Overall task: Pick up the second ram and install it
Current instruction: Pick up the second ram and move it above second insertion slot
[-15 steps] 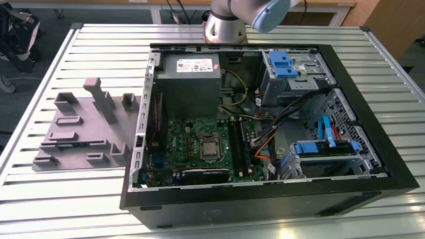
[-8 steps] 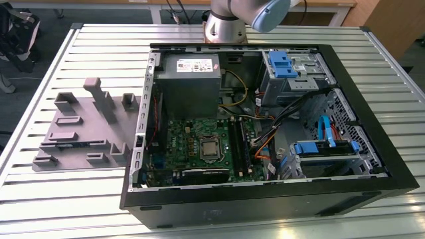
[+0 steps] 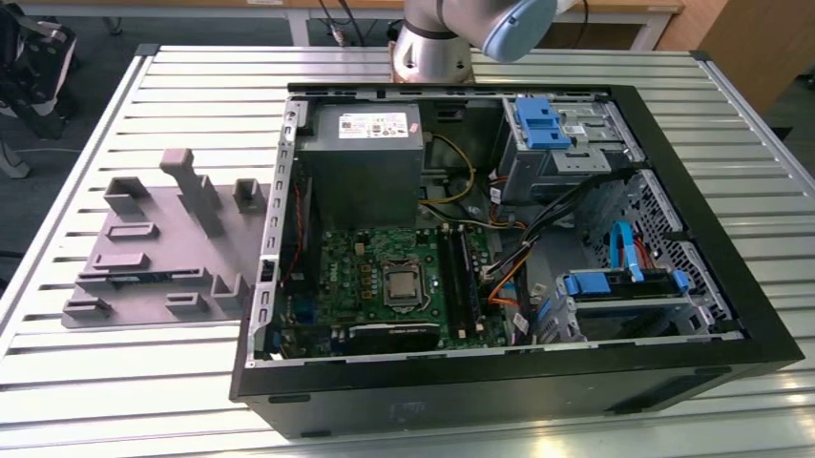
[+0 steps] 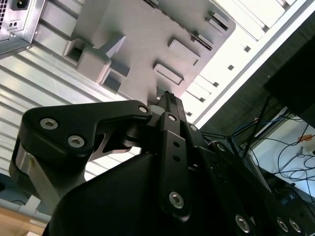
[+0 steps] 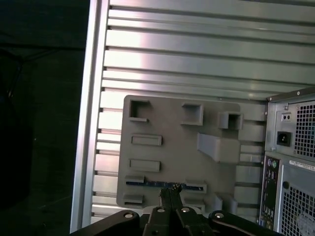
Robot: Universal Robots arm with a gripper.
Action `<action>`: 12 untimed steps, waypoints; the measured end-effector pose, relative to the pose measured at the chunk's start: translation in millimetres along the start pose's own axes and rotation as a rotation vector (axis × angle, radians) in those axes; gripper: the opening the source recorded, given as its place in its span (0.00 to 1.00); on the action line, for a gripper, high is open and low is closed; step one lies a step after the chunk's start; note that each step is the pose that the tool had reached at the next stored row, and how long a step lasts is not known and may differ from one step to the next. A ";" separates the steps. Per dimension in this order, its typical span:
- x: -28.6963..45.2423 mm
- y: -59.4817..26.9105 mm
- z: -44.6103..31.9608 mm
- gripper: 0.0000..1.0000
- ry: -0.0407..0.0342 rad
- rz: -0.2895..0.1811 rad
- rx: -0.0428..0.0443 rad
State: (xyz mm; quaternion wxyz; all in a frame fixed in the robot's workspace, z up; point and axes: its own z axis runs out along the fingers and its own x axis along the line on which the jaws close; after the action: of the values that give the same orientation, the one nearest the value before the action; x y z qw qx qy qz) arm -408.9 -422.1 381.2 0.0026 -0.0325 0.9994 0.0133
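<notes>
The second ram (image 5: 152, 184) is a thin blue stick lying edge-up in a slot of the grey holder tray (image 5: 167, 123). In the exterior view the second ram (image 3: 140, 276) shows as a bluish line near the tray's (image 3: 140, 243) front. My gripper (image 5: 171, 189) hangs well above the tray, in line with the middle of the stick and not touching it. Its black fingers (image 4: 167, 105) are pressed together with nothing between them. The gripper (image 4: 166, 97) points down at the tray (image 4: 147, 44).
An open black computer case (image 3: 510, 382) lies at the exterior view's right of the tray, with a green motherboard (image 3: 369, 277), long black memory slots (image 3: 456, 277), a grey power supply (image 3: 359, 153) and blue drive brackets (image 3: 541, 119). The ribbed metal table (image 3: 178, 95) carries both.
</notes>
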 end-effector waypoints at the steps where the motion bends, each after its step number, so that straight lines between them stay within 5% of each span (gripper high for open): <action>1: 0.0 0.0 0.0 0.11 0.0001 -0.005 0.0000; 12: 0.1 0.0 0.0 0.11 0.0016 -0.063 -0.0004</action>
State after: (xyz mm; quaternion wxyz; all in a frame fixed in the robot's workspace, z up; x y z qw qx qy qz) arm -408.9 -422.1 381.1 0.0022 -0.0637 0.9979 0.0133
